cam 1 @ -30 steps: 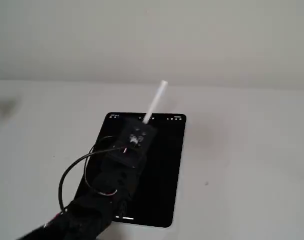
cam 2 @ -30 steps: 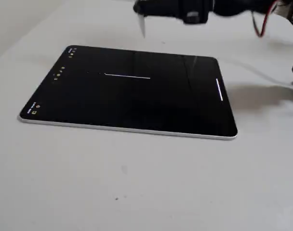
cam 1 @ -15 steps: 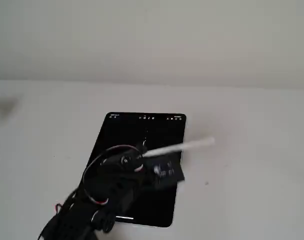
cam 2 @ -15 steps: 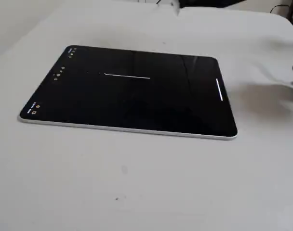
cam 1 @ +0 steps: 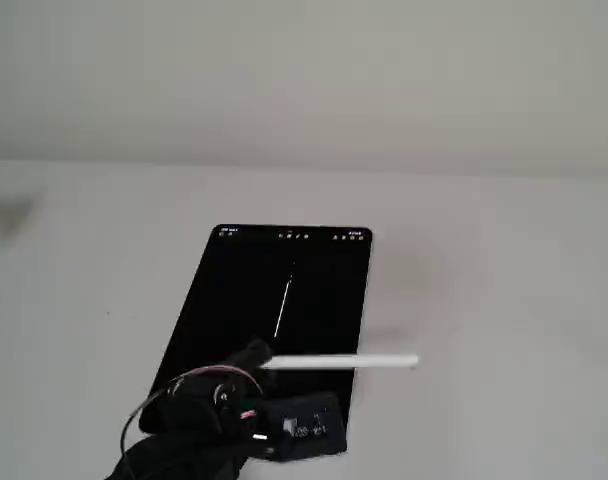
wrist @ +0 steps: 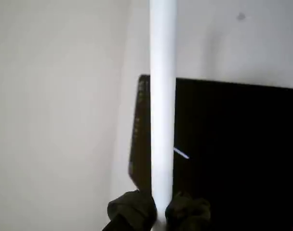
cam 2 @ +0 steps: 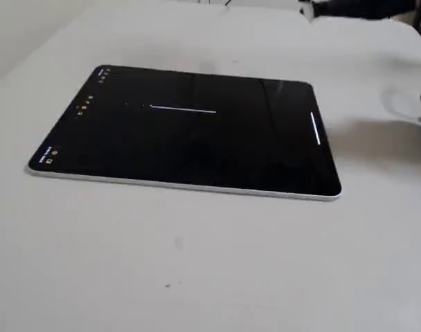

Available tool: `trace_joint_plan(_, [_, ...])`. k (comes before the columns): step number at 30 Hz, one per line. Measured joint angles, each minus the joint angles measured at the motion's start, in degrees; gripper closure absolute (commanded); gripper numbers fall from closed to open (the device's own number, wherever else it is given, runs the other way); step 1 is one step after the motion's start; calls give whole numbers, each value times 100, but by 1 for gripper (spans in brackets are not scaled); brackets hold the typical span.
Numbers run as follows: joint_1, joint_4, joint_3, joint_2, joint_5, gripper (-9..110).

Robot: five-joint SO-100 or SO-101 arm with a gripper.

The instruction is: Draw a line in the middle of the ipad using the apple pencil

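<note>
The iPad [cam 1: 304,270] lies flat on the white table with its screen black; it also shows in the wrist view [wrist: 233,144] and in the other fixed view [cam 2: 196,145]. A thin white line [cam 1: 283,305] runs along the middle of the screen, also seen in the other fixed view [cam 2: 183,108]. My gripper [cam 1: 256,358] is over the near end of the iPad, shut on the white Apple Pencil [cam 1: 344,361]. The pencil sticks out sideways to the right, past the iPad's edge. In the wrist view the black fingers [wrist: 132,211] clamp the pencil [wrist: 163,96], and its tip is out of frame.
The white table [cam 1: 504,300] surrounds the iPad on all sides. A dark object [cam 2: 363,7] sits at the far top right edge in one fixed view. A white streak [cam 2: 314,129] on the screen looks like a drawn line.
</note>
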Motion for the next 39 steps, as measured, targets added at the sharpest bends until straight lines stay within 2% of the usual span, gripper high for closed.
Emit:
trace_joint_plan(14, [141,167,1116,79,35,101])
trace_joint_plan(39, [176,299,1143,79,35,101])
